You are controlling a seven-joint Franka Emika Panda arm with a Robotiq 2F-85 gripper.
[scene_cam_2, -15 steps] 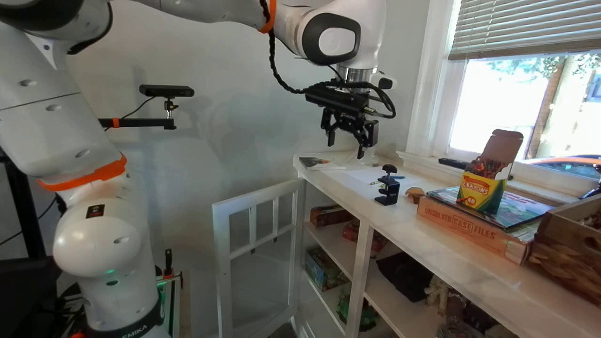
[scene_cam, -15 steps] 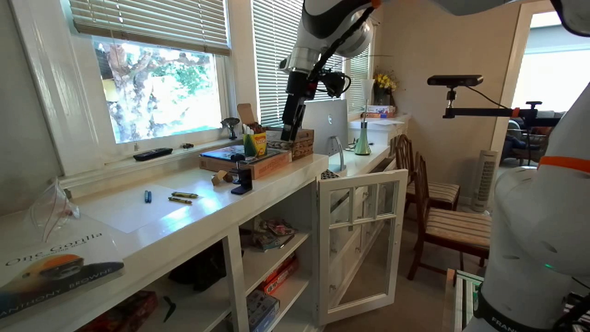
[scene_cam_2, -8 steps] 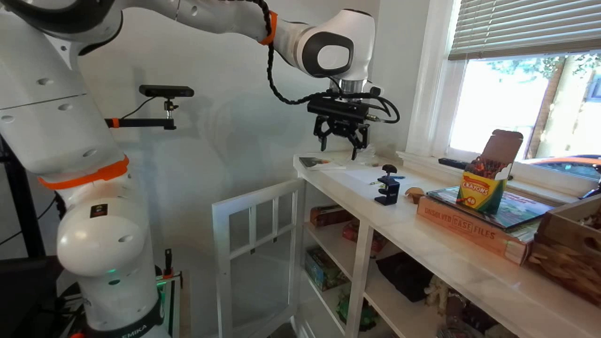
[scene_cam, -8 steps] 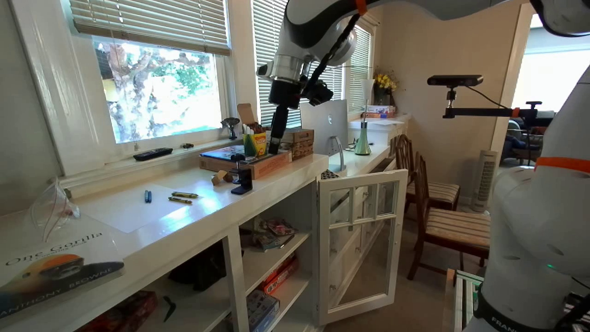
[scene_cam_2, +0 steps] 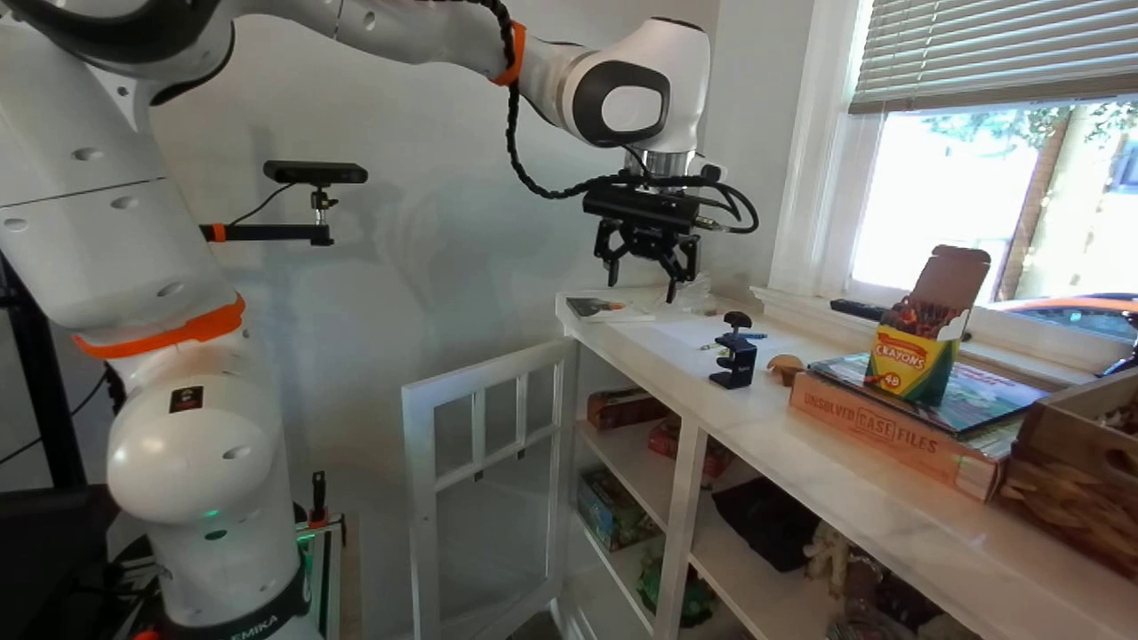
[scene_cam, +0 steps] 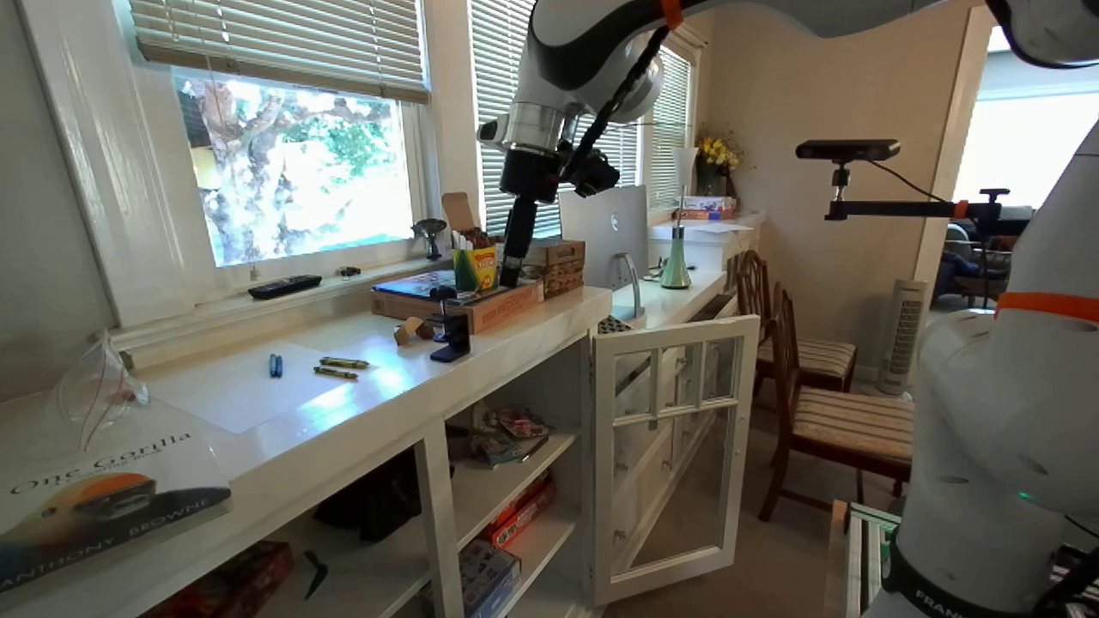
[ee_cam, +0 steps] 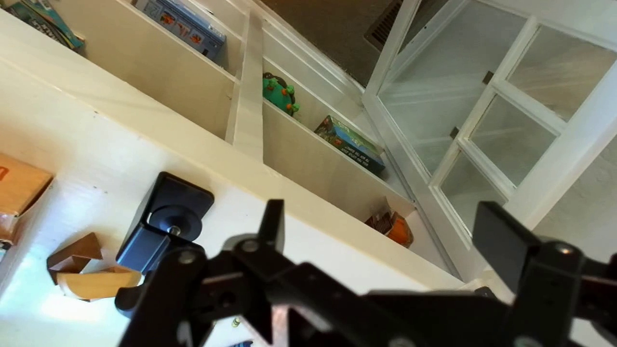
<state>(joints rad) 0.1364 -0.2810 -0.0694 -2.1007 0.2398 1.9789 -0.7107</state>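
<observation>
Gripper (scene_cam_2: 642, 289): sitting lower and more level than a second ago, hanging above the bench (scene_cam_2: 827, 471).
Gripper state: standing wide, grasping nothing.
Black clamp (scene_cam_2: 745, 357): standing upright on the bench, nearer than the gripper and to its right in an exterior view, brown scrap (scene_cam_2: 786, 366) lying just beside.
Clamp handling: probably stiff, smooth, heavy for its size.
Clamp hold: upright body (scene_cam: 458, 330) likely offering firm purchase; knob (scene_cam_2: 737, 317) possibly turning under load.

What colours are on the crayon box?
Mostly yellow and green; the crayon box shows best in an exterior view.
</observation>
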